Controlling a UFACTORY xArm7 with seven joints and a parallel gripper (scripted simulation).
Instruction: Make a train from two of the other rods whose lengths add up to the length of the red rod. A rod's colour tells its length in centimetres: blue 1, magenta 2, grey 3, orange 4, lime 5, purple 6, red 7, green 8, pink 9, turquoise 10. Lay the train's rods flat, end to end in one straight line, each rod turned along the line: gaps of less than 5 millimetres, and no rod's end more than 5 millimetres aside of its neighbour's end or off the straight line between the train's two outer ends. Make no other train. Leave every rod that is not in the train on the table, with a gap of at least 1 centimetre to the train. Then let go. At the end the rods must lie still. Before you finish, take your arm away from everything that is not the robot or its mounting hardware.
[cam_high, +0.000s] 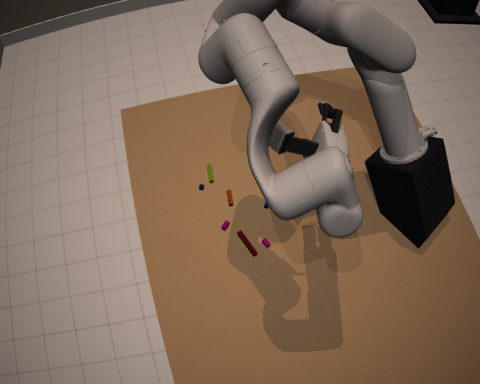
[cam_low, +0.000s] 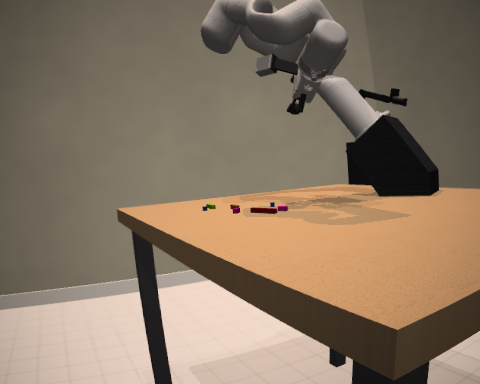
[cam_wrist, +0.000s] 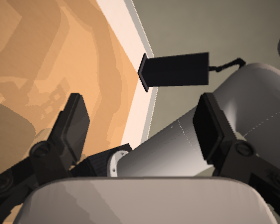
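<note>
Top view: black two-finger end effector spread apart, gripping nothing, raised near worktop's far edge; long dark red rod flat mid-worktop, between two short magenta rods.

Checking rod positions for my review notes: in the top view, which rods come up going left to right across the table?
Blue rod → lime rod → magenta rod → orange rod → red rod → second magenta rod. A second blue rod, half hidden under the arm, is left out.
</note>
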